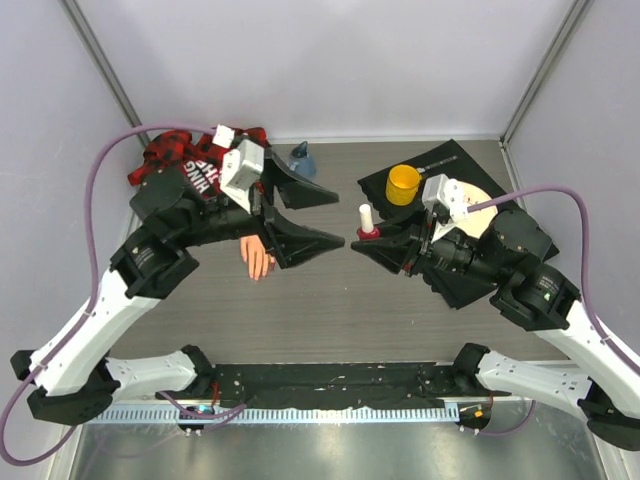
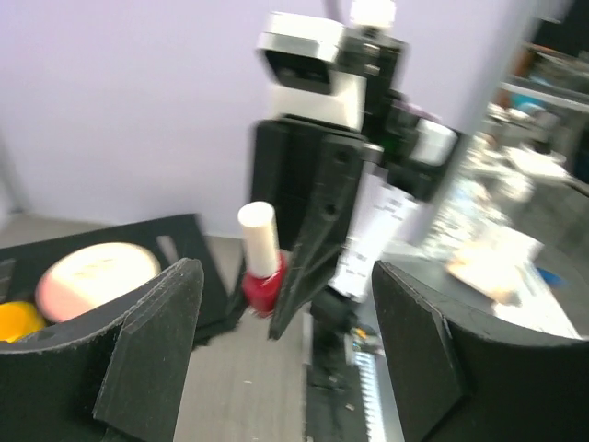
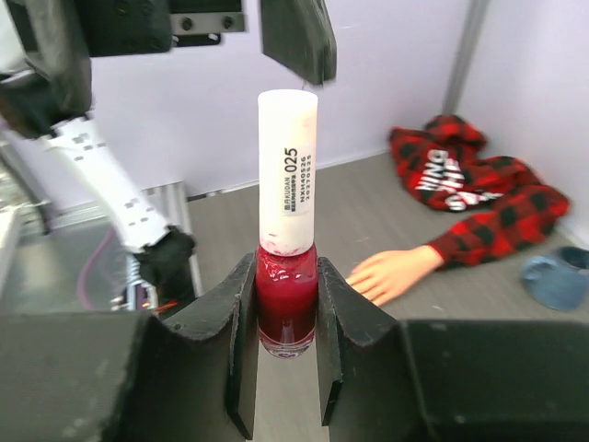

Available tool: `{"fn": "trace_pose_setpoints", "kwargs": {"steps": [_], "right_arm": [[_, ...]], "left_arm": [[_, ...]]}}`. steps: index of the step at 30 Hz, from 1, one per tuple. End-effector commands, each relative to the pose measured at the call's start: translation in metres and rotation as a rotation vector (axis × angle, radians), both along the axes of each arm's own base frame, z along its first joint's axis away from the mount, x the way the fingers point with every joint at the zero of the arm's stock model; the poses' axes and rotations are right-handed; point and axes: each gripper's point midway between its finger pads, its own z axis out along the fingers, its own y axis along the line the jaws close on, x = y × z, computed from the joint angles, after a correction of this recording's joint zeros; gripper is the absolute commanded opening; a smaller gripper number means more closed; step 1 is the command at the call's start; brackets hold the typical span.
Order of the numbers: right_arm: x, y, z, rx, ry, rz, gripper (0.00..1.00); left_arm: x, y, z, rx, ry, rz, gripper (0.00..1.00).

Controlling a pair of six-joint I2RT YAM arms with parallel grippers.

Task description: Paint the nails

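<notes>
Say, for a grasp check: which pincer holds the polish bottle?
The right pincer, shut on the red bottle below its white cap; the left pincer is open, empty.

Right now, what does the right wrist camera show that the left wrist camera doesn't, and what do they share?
Only the right wrist view: the mannequin hand, its red plaid sleeve and a blue object at the edge. Only the left wrist view: a yellow cup and a pale round plate on a black mat. Both: the red polish bottle with its white cap, upright, clamped between the right jaws.
</notes>
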Motion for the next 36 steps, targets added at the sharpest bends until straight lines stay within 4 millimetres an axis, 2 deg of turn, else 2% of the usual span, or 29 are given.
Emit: {"fn": "trace_pose_setpoints", "kwargs": {"steps": [1,4,10,21,31,32,35,36], "right_arm": [[0.020,-0.018,0.025,0.045,-0.087,-0.157,0.01],[0.029,-0.020,0.025,0.041,-0.085,-0.200,0.01],[0.034,-0.018,0.026,0.041,-0.081,-0.215,0.01],[0.039,-0.017,0.017,0.017,-0.072,-0.235,0.01],[0.040,-0.016,0.014,0.009,-0.074,-0.235,0.01],[0.040,-0.016,0.013,0.009,-0.074,-0.235,0.01],[0.039,-0.017,0.012,0.007,-0.075,-0.230,0.01],[0.037,-0.017,0.011,0.006,-0.075,-0.226,0.01]], "left_arm": [[0.054,0.015,-0.010,0.005,0.051,0.329,0.78],[0.052,0.013,0.001,-0.067,0.056,0.315,0.75],[0.063,-0.006,-0.002,-0.087,0.127,0.295,0.69],[0.059,-0.033,0.005,-0.119,0.126,0.222,0.69],[0.059,-0.052,0.001,-0.103,0.144,0.186,0.59],[0.058,-0.053,0.001,-0.103,0.142,0.184,0.57],[0.055,-0.053,0.000,-0.091,0.126,0.162,0.31],[0.049,-0.053,0.000,-0.086,0.113,0.136,0.11]]}}
